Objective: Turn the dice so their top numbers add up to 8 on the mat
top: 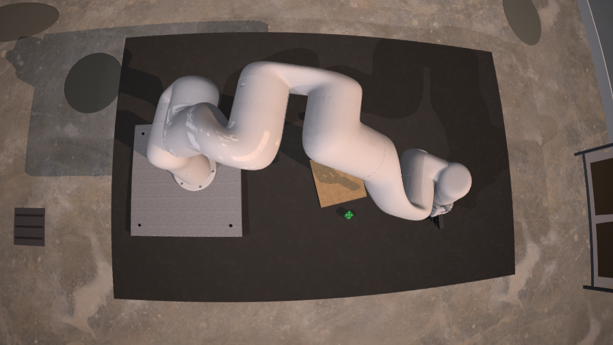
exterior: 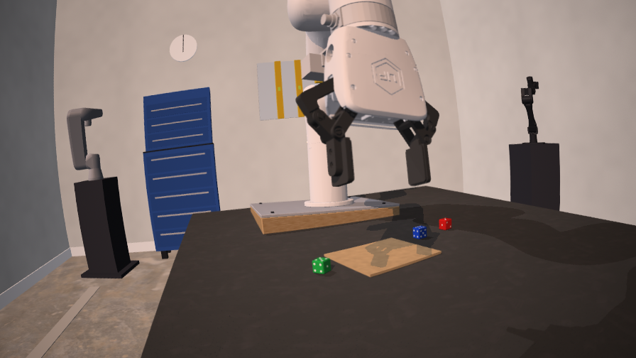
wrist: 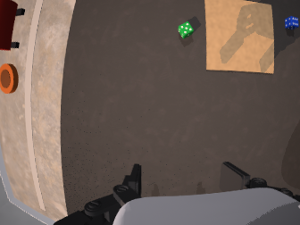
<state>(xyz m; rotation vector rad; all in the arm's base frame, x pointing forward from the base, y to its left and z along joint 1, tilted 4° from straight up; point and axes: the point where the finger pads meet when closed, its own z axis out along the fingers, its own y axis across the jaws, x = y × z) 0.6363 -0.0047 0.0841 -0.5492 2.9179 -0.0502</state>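
Note:
A green die [top: 349, 215] [exterior: 321, 265] [wrist: 186, 29] lies flat on the table just beside the mat, with five pips on top. The tan mat [top: 332, 198] [exterior: 351, 257] [wrist: 216, 37] carries no die. A blue die [exterior: 419, 231] [wrist: 291, 22] lies off the mat on its other side. A red die [exterior: 445, 223] lies farther off, beyond the blue one. The top pips of blue and red are too small to read surely. In the top view the arm hides both. My gripper [exterior: 380, 182] [wrist: 181, 177] is open and empty, pointing down high above the table, away from the dice.
The dark table [top: 278, 265] [exterior: 248, 311] bears the grey base plate [top: 184, 214] [exterior: 284, 209] of the arm. The arm stretches over part of the mat in the top view. A table edge shows at the left of the wrist view.

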